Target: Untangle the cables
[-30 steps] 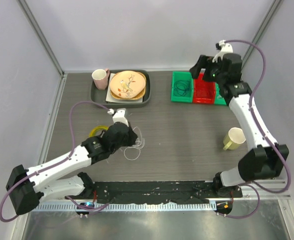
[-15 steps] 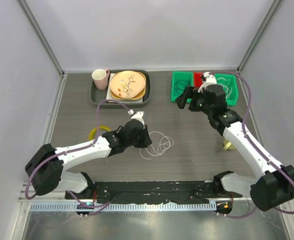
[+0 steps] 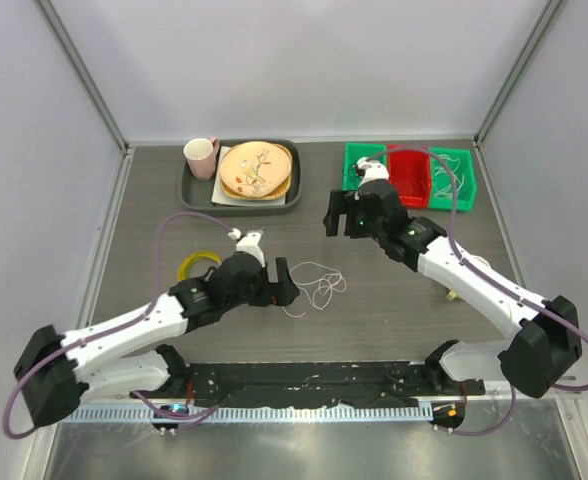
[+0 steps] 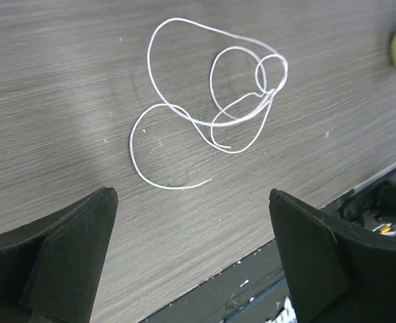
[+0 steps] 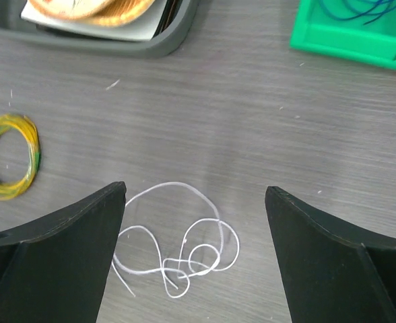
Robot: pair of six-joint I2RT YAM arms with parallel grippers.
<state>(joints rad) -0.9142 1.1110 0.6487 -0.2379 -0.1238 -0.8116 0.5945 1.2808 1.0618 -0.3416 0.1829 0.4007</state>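
The left gripper stands with its jaws spread wide and holds nothing, just left of the white cable, which lies loose on the grey table in several overlapping loops, touched by neither arm. The right gripper hangs above and beyond the white cable, also wide and empty. Around the white cable the tabletop is bare on every side; the black strip at the table's near edge runs close on its near side. The left wrist view shows the white cable ahead of the left gripper, both cable ends lying free, and the black strip. The right wrist view looks down past the right gripper on the white cable, with the yellow wire ring left of it, the grey tray beyond, and a dark blue cable in a green bin beyond to the right.
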